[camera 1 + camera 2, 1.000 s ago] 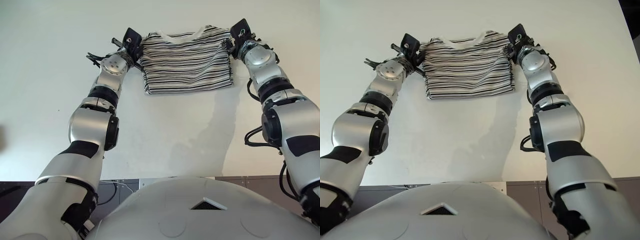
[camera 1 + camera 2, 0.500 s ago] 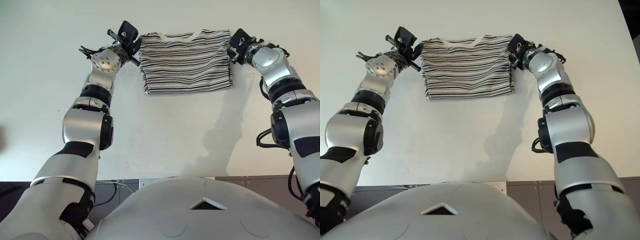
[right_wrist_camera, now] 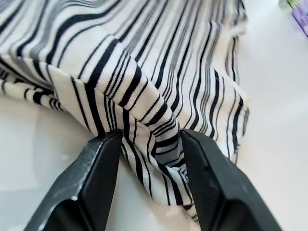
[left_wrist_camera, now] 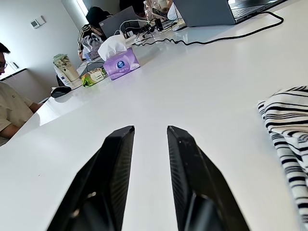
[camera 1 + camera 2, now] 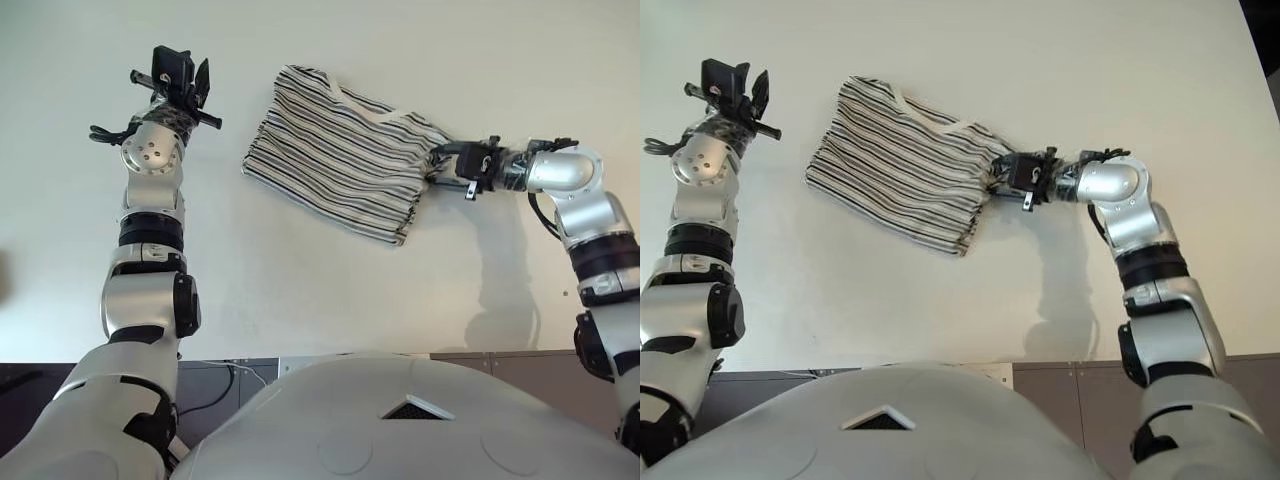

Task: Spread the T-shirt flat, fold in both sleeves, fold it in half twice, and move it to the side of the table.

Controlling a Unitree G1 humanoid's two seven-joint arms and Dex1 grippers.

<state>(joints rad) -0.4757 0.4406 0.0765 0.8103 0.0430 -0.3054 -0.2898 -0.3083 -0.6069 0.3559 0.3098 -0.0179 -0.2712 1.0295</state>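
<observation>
1. The T-shirt (image 5: pixel 340 165), a folded striped bundle, lay square to me at the far side of the table (image 5: pixel 300 290) a second ago. Now it has swung onto a diagonal and slid toward me and slightly left. I judge it is being turned and drawn toward me, not yet moved to the side.
2. My left gripper (image 5: pixel 195 80) was at the shirt's far left corner. It has let go and risen well clear to the left, fingers parted with nothing between them.
3. My right gripper (image 3: pixel 151 137) alone has the load. Its fingers are closed down on a bunched edge of striped cloth at the shirt's right corner, and the bundle trails away from that pinch.
4. Some things are hard to make out:
   - I cannot count the layers, so I cannot confirm both halvings.
   - I cannot tell whether the near corner drags on the table or hangs just off it.
   - The cloth bulges over the gap, so I cannot see how deep the pinch in my right jaws goes.
</observation>
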